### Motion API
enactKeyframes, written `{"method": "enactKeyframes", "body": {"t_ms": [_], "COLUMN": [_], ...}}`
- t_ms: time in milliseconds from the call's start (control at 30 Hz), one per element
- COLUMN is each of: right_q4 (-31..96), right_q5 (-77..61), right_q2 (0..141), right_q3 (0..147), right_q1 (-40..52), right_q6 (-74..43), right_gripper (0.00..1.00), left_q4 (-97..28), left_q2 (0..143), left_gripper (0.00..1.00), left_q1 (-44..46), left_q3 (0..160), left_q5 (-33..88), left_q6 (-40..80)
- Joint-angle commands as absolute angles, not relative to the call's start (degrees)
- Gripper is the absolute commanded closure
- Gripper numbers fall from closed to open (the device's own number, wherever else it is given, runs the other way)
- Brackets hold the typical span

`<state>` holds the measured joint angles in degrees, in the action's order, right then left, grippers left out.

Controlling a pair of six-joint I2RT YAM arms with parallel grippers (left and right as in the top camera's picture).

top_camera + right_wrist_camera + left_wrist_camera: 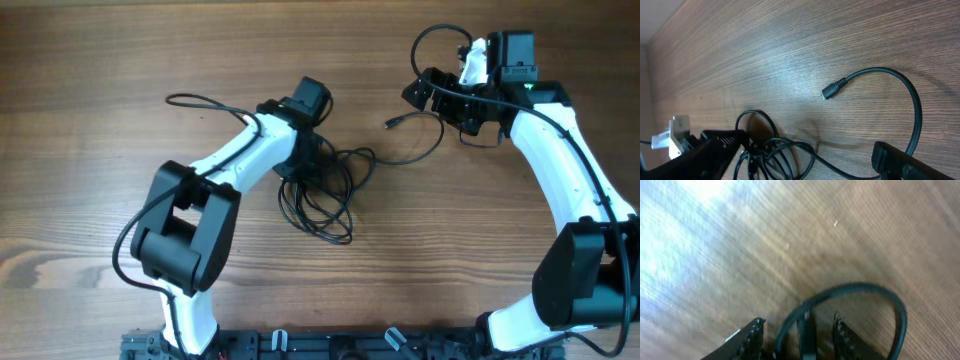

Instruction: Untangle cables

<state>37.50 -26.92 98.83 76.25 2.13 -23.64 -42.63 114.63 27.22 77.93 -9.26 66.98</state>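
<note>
The cables are thin black cords. A tangled bunch [322, 198] lies mid-table. My left gripper [308, 162] is down at its top edge. In the left wrist view the fingers [797, 330] stand apart with a cord and a plug [807, 330] between them, and a loop [890, 305] arcs to the right. My right gripper [440, 100] is wide open at the back right. Its fingers [807, 146] hang well above the table. One cord curves out to a free black plug [832, 91], also seen overhead [392, 123]. A white piece [672, 136] sits beside the left finger.
Wooden table [90, 180]. A thin black wire [200, 102] runs along the left arm. Another black loop [432, 40] rises behind the right wrist. The arm bases stand at the front edge [330, 345].
</note>
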Motion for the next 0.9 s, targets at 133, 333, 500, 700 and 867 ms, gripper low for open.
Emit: {"method": "enactKeyframes", "body": {"t_ms": [133,333,500,700,867], "right_q4": [37.36,37.36,37.36,37.41,37.39], "right_q5": [-26.33,-26.35,-26.35,-26.35,-26.35], "right_q2": [99.44,99.44,99.44,99.44,99.44], "right_q3": [76.49,76.49,76.49,76.49,76.49], "right_q1": [1.91,1.91,1.91,1.91,1.91], "right_q6": [-21.8,-21.02,-21.02,-20.99,-21.02], "right_gripper": [0.01,0.0,0.0,0.0,0.0], "left_q4": [-38.92,-40.34,-40.49,-40.03,-39.33], "left_q2": [114.43,114.43,114.45,117.67,119.48], "left_gripper": [0.52,0.53,0.57,0.6,0.8], "left_q1": [27.14,29.23,30.55,30.48,30.48], "left_q3": [77.14,77.08,77.01,76.95,76.95], "left_q5": [-5.89,-5.17,-5.21,-6.68,-6.7], "left_q6": [61.67,61.69,61.69,61.71,61.67]}}
